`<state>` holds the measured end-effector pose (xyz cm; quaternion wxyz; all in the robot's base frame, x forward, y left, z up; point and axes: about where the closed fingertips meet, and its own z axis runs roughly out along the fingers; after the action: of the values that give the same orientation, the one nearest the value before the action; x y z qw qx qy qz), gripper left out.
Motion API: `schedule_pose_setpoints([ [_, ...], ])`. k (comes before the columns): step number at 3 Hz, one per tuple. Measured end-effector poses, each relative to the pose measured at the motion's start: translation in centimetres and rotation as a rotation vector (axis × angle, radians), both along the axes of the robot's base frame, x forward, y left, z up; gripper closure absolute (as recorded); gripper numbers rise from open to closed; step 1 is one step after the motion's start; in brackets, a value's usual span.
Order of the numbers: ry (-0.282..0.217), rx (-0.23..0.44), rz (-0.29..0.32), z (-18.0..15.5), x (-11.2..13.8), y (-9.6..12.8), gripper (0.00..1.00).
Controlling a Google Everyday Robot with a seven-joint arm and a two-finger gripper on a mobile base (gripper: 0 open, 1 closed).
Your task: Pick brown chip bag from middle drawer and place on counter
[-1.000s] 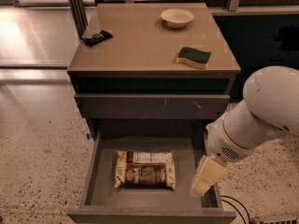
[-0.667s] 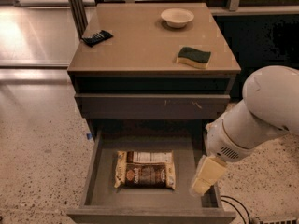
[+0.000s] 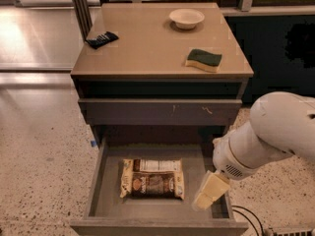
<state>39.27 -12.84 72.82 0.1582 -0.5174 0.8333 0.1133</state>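
The desk (image 3: 147,43) is seen with its middle drawer (image 3: 147,209) pulled out beneath the front edge. The hand (image 3: 210,193) is held over the drawer's right side, its opening impossible to tell. The brown chip bag (image 3: 152,178) is laid flat on the drawer floor just left of it.

Counter (image 3: 147,45) with bowl (image 3: 186,18), sponge (image 3: 204,60), black packet (image 3: 102,39); gripper (image 3: 209,194) over middle drawer (image 3: 147,209).
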Motion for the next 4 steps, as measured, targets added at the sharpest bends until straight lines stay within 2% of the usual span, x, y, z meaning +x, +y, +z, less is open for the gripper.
schedule_pose_setpoints([
  [1,-0.002,0.024,0.003,-3.4,1.2,1.2,0.00],
  [2,0.011,0.034,0.047,-9.9,4.1,4.7,0.00],
  [3,0.011,0.034,0.047,-9.9,4.1,4.7,0.00],
  [4,0.032,0.040,0.060,-11.2,4.1,5.7,0.00],
])
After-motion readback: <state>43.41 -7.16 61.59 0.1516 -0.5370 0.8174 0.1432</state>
